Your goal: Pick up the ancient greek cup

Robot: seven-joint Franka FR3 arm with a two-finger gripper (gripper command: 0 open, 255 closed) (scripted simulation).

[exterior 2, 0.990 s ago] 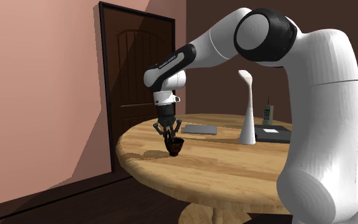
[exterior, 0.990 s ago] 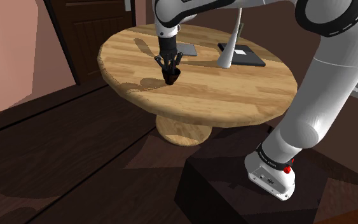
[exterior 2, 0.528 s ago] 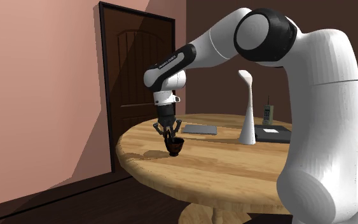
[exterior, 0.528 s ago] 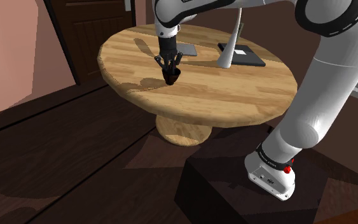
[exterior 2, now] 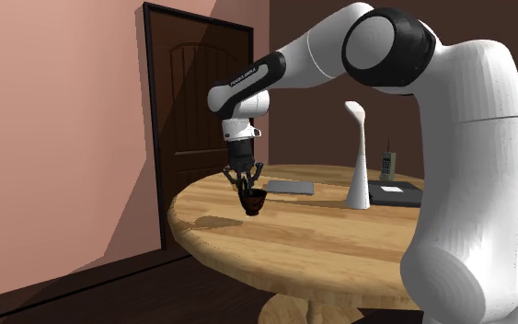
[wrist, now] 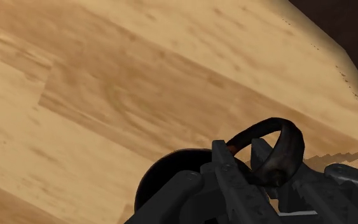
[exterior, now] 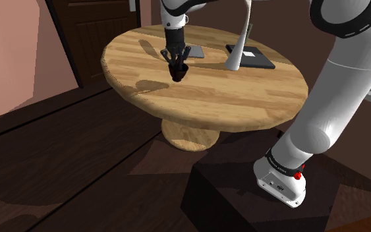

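Note:
The Greek cup (exterior: 178, 71) is small, dark and footed, with loop handles. It hangs a little above the round wooden table (exterior: 243, 99), clear of its shadow on the wood. My black gripper (exterior: 176, 62) points straight down and is shut on one of the cup's handles. From the second exterior camera the cup (exterior 2: 252, 202) dangles under the gripper (exterior 2: 247, 189) near the table's edge towards the door. In the wrist view the fingers (wrist: 234, 181) clasp a dark handle loop of the cup (wrist: 276, 149), with the wood grain of the table (wrist: 107, 95) below.
A tall white vase-like object (exterior: 238, 46) stands beside a dark flat mat (exterior: 256, 58) at the table's back. A grey flat pad (exterior: 196, 51) lies behind the cup. A dark door (exterior 2: 192, 110) is behind the table. The stand (exterior: 243, 198) sits on dark floorboards.
The gripper has risen with the cup in it; the cup has left the tabletop and now hangs above its shadow. The arm's upper links have lifted too.

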